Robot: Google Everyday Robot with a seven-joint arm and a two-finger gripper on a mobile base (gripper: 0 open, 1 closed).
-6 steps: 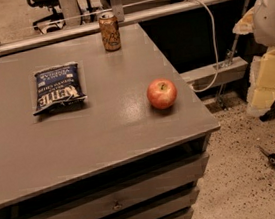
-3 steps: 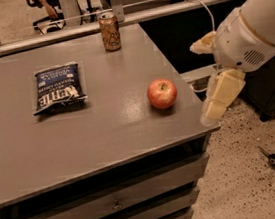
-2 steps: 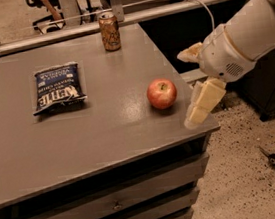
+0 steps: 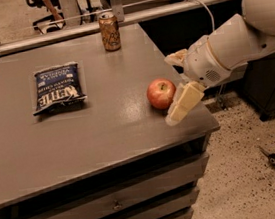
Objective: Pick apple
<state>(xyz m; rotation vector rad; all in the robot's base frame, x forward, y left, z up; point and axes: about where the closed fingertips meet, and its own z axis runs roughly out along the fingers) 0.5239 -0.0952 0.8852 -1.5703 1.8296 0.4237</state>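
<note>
Gripper (image 4: 172, 87) spread wide beside apple (image 4: 160, 93), near table (image 4: 105, 136) edge

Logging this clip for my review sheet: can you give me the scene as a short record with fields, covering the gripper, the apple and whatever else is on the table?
gripper: open, fingers spread at the right side of the apple, near the table's right edge
apple: resting on the table, not lifted
chip bag: lying flat, left part of the table
soda can: standing at the far edge
task status: apple not yet grasped
</note>
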